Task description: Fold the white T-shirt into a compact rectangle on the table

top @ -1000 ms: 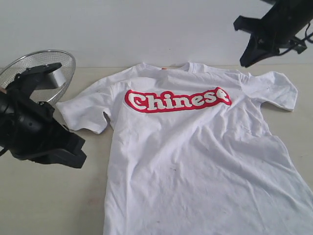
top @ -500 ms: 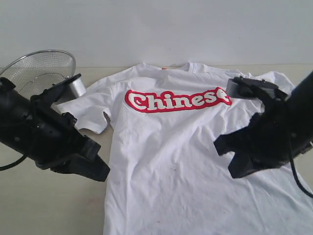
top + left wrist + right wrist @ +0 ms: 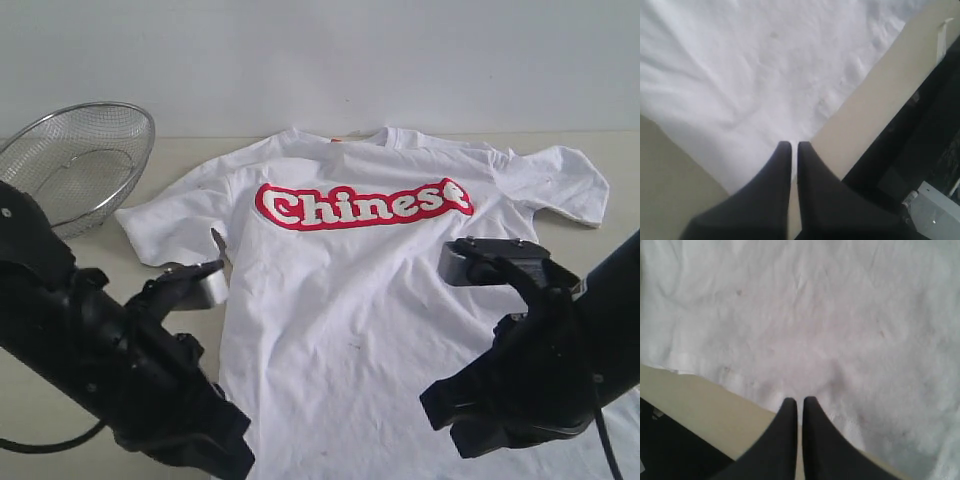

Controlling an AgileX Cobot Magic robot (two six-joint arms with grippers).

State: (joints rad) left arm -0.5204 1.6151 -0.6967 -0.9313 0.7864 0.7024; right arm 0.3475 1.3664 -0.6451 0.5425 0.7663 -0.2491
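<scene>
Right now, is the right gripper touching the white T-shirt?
Cannot tell. The right wrist view shows the right gripper, shut, over the white T-shirt near its hem, but neither contact nor a gap shows.

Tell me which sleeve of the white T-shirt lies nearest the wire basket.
The sleeve on the left arm's side, its edge just beside the basket; the other sleeve lies at the opposite side, far from it.

Black arms, thin cable, silvery wrist block, left hand tapered, seemingly matte black
</scene>
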